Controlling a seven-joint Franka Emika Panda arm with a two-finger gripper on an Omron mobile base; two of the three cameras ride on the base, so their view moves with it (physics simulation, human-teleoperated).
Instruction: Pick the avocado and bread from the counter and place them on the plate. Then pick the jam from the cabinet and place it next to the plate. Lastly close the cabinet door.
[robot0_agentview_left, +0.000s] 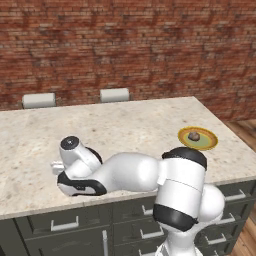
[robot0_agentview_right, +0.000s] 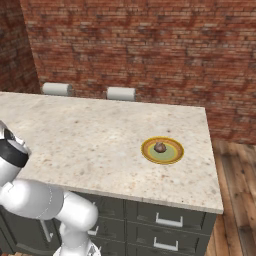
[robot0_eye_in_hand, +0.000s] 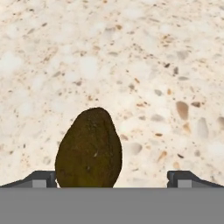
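Hand view: the gripper (robot0_eye_in_hand: 112, 177) points down at the beige speckled table (robot0_eye_in_hand: 144, 65). Its two dark fingertips (robot0_eye_in_hand: 186, 178) stand wide apart at the bottom of the view, nothing clamped between them. The avocado (robot0_eye_in_hand: 89, 148), dark olive-brown and egg-shaped with its narrow end up in this view, lies on the table between the fingertips. It sits off-centre, close against the left fingertip and well clear of the right one. Whether the left fingertip touches the skin cannot be told. The avocado's lower part is cut off at the bottom of the view.

Left base view: the arm reaches low over the near left part of the table (robot0_agentview_left: 115, 120), the hand bent down toward the stone; the avocado is hidden behind the hand. The yellow plate (robot0_agentview_left: 186, 142) lies well apart from the gripper, off to the arm's right near the table's right edge. The bread (robot0_agentview_left: 195, 136), a small grey-brown lump, rests on the plate near its middle.

Right base view: plate (robot0_agentview_right: 172, 156) with the bread (robot0_agentview_right: 160, 147) on it, lying flat toward the right end of the table (robot0_agentview_right: 90, 130). Dark grey drawers (robot0_agentview_right: 165, 217) with silver handles run below the slab. Brick wall (robot0_agentview_right: 150, 45) behind the table; two pale grey rounded objects (robot0_agentview_right: 121, 93) show just beyond its far edge.
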